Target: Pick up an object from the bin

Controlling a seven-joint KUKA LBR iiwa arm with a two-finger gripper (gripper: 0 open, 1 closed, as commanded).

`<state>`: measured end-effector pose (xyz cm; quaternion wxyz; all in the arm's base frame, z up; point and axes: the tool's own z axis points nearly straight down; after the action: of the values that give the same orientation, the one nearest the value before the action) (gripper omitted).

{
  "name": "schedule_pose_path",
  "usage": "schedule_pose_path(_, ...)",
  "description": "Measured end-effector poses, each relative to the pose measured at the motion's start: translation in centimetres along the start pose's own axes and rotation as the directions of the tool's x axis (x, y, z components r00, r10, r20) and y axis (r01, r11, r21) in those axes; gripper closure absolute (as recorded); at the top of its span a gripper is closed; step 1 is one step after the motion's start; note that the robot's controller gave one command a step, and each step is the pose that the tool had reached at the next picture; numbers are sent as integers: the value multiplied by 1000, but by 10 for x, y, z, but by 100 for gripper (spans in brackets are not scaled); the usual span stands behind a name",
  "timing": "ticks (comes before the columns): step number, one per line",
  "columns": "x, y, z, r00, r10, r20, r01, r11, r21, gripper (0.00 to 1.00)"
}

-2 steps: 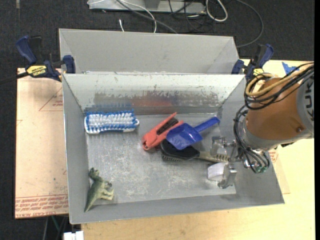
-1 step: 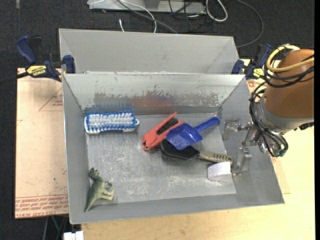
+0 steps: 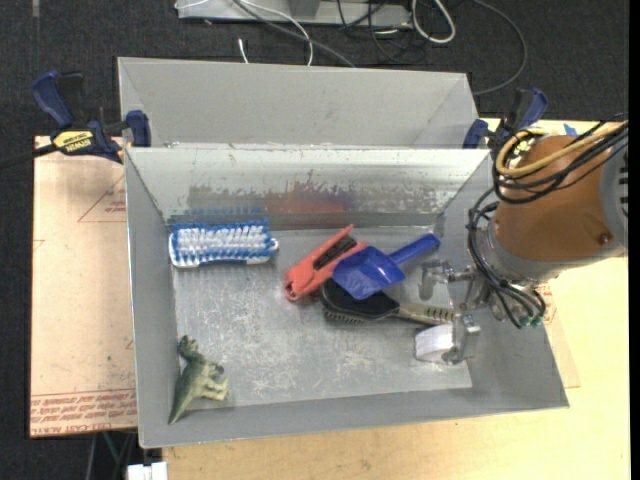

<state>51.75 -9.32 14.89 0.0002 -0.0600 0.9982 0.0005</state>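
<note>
— Gripper (image 3: pixel 447 310) gripping anything yet?
— No. Its fingers (image 3: pixel 430 280) are sitting spread at lower right, straddling the black hairbrush (image 3: pixel 358 308) handle.
— What's lying untouched?
— From the left: green dinosaur (image 3: pixel 197 379), white brush (image 3: pixel 222 245), red clamp (image 3: pixel 318 263), blue scoop (image 3: pixel 375 268). Closing and lifting are remaining, I'm judging.

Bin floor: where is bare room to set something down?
Bare floor runs between the green dinosaur and the black hairbrush, below the blue-white brush. Crowded mid-right: red clamp, blue scoop and hairbrush lie heaped together.
</note>
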Motion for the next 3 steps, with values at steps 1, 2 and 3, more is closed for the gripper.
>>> schedule_pose_path(1,-25,-3,5,982,-188,15,188,982,7,0)
schedule_pose_path(2,-30,-3,76,967,-255,-4,255,967,-12,0)
schedule_pose_path(3,-48,3,72,913,-407,24,407,914,10,0)
